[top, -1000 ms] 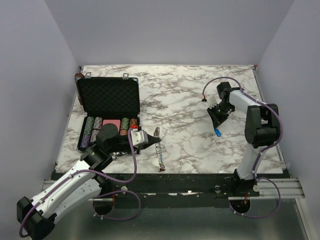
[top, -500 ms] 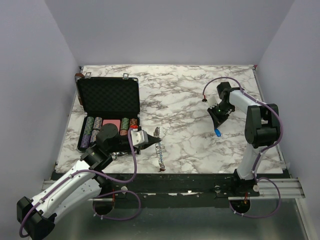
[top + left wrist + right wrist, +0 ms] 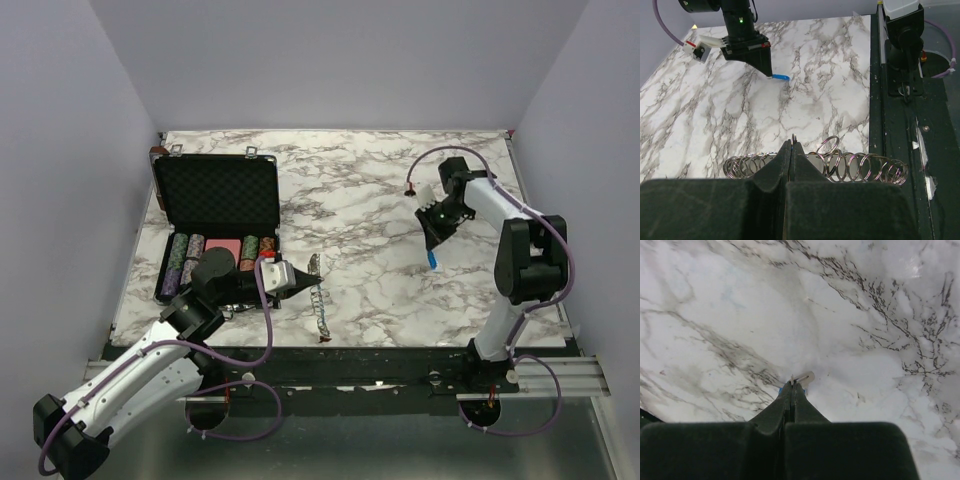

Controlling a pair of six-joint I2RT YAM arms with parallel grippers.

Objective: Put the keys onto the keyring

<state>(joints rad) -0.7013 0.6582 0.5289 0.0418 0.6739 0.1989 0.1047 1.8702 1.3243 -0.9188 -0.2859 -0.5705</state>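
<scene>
Far left, near edge of the marble table (image 3: 370,190): black case (image 3: 215,195) lying open, lid up, rows of striped chips (image 3: 181,262) in its tray.

Just right of the case: my left gripper (image 3: 312,283) high over the table, fingers pressed together. In the left wrist view the tips (image 3: 791,146) meet on a single loop of the keyring (image 3: 860,168), which shows there as a chain of linked metal rings running across in front of the fingers. From above, the keyring (image 3: 320,312) trails from my fingertips toward the near table edge. Whether any of its length rests on the marble I cannot tell.

Open marble between the two arms.

Right half: my right gripper (image 3: 431,243) points down, fingers clamped on the blue key (image 3: 432,261). The blue head sticks out below the tips. In the right wrist view my fingers (image 3: 792,386) are closed flat, with the metal blade (image 3: 805,377) of the key poking out past them and a sliver of blue at the left side. The left wrist view shows the same grip from across the table, blue key (image 3: 781,77) jutting from the right gripper (image 3: 768,69). Key and keyring well apart.
</scene>
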